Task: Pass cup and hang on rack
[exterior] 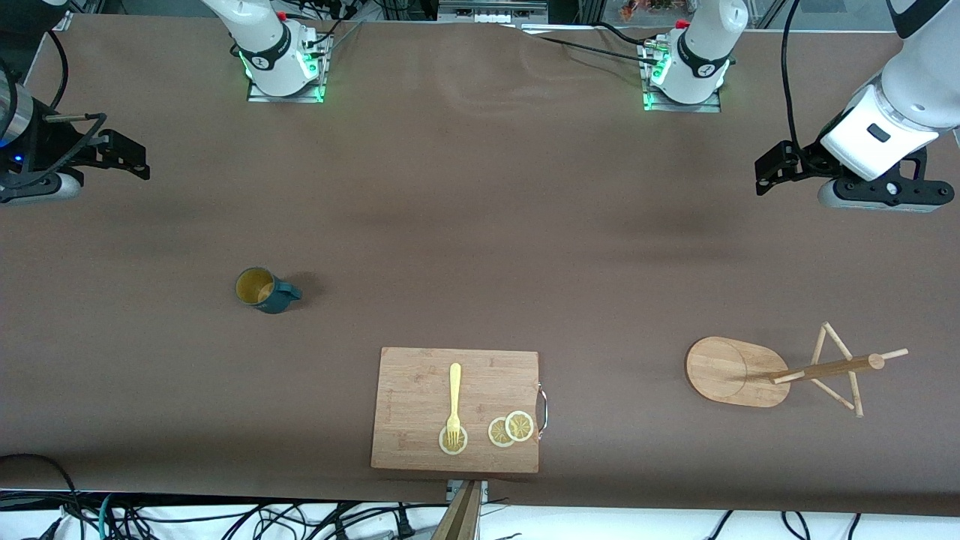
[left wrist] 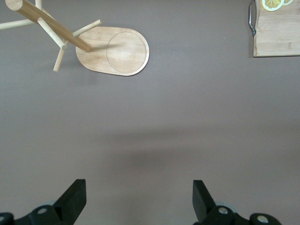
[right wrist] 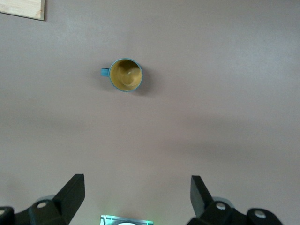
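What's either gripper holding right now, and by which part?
Nothing. The left gripper and right gripper are open over bare table; the dark teal ribbed cup stands untouched.

Lighting: even, diffuse, overhead. Table [exterior: 480, 187] was moderately bright, with faint sheen patches near the arm bases. Shadows: soft and short beside the cup [exterior: 264, 290] and rack [exterior: 739, 371]; broad and blurred beneath both raised arms. Focus: sharp across all views.

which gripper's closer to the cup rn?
Right. The right gripper hangs open over bare table at the right arm's end, the same end as the cup. The left gripper, also open, is up at the left arm's end, over bare table well back from the rack.
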Available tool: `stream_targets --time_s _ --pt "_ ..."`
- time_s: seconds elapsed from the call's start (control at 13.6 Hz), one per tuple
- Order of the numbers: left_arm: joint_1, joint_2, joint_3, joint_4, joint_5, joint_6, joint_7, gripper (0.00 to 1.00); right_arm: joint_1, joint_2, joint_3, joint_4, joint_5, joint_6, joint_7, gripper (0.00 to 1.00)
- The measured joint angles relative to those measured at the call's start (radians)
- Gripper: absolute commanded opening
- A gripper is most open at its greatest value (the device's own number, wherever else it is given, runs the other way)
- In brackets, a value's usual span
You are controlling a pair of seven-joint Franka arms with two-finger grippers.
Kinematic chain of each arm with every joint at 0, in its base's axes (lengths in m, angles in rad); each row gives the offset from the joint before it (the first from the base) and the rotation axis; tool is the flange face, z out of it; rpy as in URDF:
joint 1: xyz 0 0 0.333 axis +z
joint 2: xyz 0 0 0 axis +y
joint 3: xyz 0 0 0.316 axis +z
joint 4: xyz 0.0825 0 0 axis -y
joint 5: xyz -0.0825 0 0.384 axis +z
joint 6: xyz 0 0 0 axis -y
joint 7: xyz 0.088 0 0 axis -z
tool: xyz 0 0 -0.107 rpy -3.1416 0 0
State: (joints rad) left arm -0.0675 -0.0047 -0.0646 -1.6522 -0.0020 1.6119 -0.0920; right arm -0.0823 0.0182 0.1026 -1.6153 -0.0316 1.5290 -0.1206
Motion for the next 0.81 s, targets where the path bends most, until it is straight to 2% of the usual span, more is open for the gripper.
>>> stream_targets --time_s 0.81 --pt "0.000 0.000 0.000 0.000 0.000 0.000 0.000 1.00 0.006 0.000 -0.008 0.047 0.000 -0.017 0.000 1.00"
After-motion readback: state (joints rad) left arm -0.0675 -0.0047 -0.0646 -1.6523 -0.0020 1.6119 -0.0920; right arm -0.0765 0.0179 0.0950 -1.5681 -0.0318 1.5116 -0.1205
